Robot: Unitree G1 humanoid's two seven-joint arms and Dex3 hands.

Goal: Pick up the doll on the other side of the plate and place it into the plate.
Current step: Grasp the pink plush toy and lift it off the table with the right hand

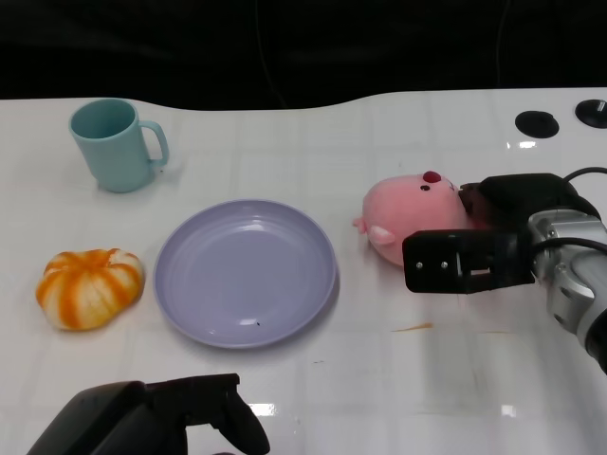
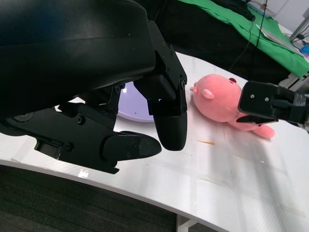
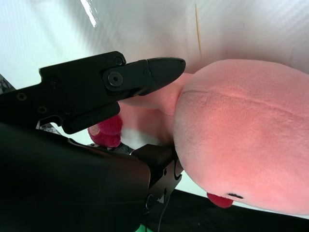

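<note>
**Right hand at the pink doll, plate not yet filled**

The robot's right hand (image 1: 465, 248) sits at the pink doll (image 1: 410, 216), with black fingers (image 3: 145, 77) on either side of the plush body. The right wrist view shows one finger lying along the doll's near side and another part of the hand against its far side, though I cannot tell how firm any hold is. The doll appears to rest on the white table (image 1: 379, 379); nothing shows it lifted.

Just beyond the doll from this hand, towards the robot's left, lies the lavender plate (image 1: 190, 303), close to the doll but not touching it, with nothing in it. Further out past the plate is an orange and white pumpkin toy (image 1: 89, 287), and away from the robot on that same side stands a teal mug (image 1: 114, 144).

The left hand (image 1: 161, 417) hovers low at the table's near edge, well apart from the doll, fingers mostly closed and holding nothing.

By my reading, the reach is done, though how far the grasp has got I cannot tell. Lifting the doll, carrying it across and setting it into the plate remain.
</note>
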